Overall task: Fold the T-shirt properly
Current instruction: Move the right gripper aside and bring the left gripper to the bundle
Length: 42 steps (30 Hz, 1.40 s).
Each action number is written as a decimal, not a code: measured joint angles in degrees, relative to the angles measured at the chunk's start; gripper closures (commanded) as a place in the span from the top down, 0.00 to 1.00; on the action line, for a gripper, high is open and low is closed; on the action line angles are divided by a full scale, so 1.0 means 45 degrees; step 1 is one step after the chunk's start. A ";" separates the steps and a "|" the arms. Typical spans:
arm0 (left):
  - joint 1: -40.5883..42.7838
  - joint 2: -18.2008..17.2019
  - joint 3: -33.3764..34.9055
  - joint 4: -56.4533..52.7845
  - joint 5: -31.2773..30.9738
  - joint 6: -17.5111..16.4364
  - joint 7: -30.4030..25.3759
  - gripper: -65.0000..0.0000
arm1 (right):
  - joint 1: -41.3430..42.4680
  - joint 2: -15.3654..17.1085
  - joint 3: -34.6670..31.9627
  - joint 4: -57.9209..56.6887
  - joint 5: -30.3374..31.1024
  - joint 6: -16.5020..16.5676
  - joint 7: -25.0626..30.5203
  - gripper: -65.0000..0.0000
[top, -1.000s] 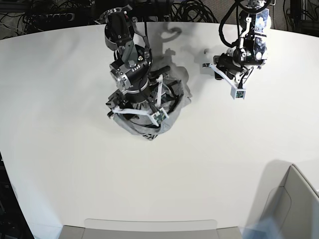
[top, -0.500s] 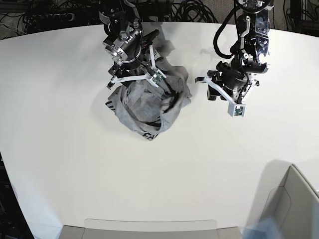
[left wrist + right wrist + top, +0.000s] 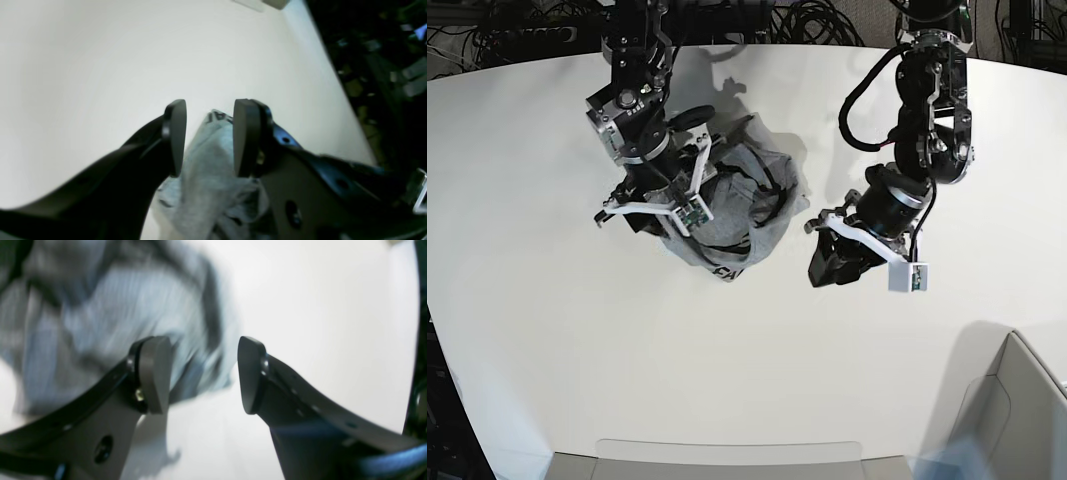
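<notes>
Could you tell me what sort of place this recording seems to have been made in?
Probably a robotics lab bench: a bare white table with two robot arms above it, tangled black cables behind its far edge, and a crumpled grey T-shirt as the only work item.

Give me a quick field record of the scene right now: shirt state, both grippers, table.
T-shirt: crumpled grey heap on the table, not yet folded, some black lettering showing
left gripper: jaws apart, empty, near the shirt's edge
right gripper: jaws wide apart, empty, over the shirt
table: white, straight-edged
</notes>
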 measured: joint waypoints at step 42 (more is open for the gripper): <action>0.0709 -0.0899 -0.0238 -0.2239 -0.1661 -0.1345 0.0126 0.08 | 0.0631 0.0262 0.5746 -0.0141 0.3041 -0.0821 -0.0214 0.03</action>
